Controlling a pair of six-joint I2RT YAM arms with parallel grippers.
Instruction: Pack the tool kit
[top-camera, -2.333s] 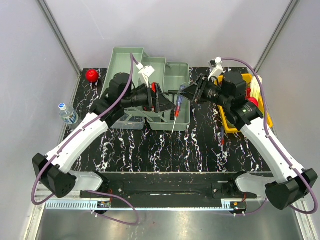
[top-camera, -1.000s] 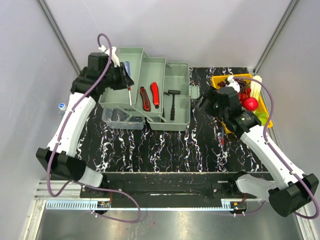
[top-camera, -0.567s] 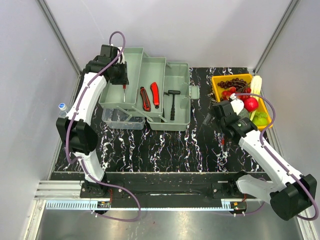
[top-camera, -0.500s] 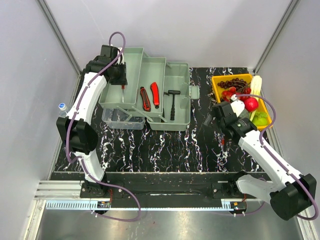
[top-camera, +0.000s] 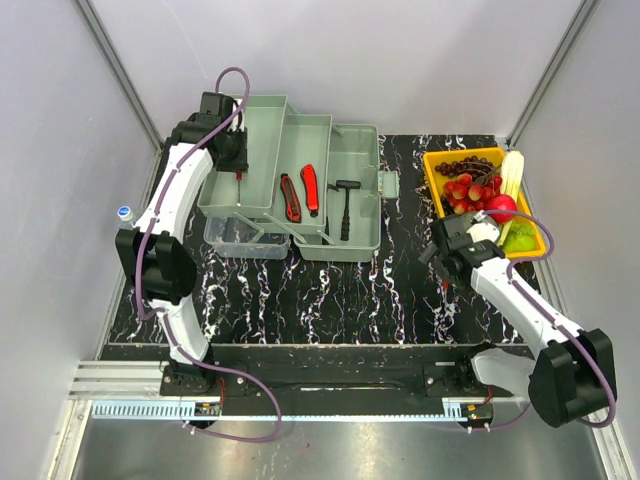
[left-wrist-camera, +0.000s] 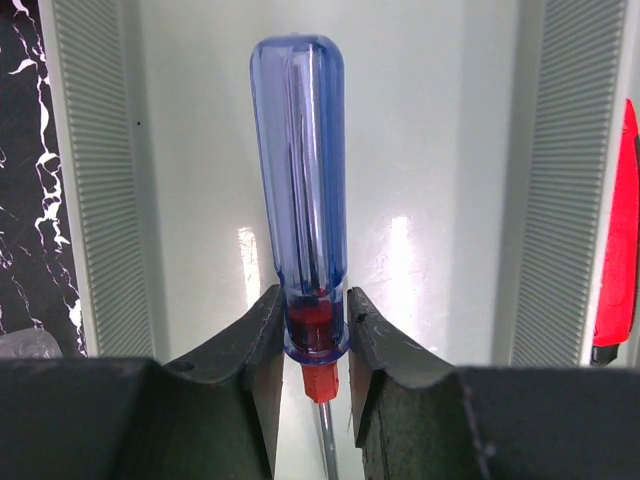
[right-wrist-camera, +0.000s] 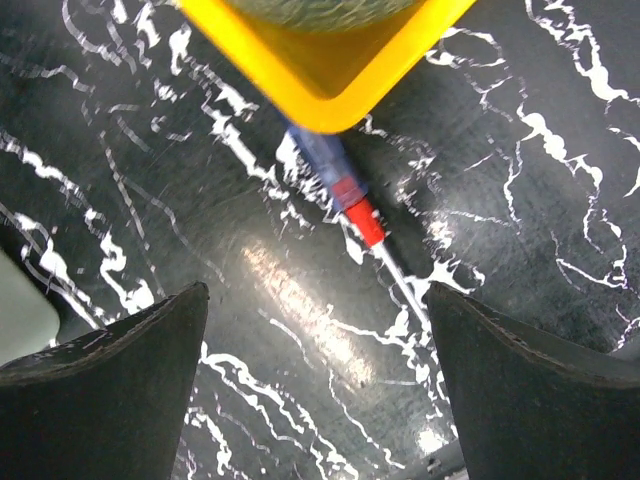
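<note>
Your left claw pinches the clear blue-handled screwdriver at the toolbox.
It grips the red collar at the handle's base, over the floor of the leftmost fold-out tray of the pale grey-green plastic toolbox. Your right claw hangs spread above the black marbled bench, over a second blue-handled screwdriver lying partly under the yellow tray.

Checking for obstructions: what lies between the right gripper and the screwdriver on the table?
Nothing: the right wrist view shows the right gripper open directly over the screwdriver.
</note>
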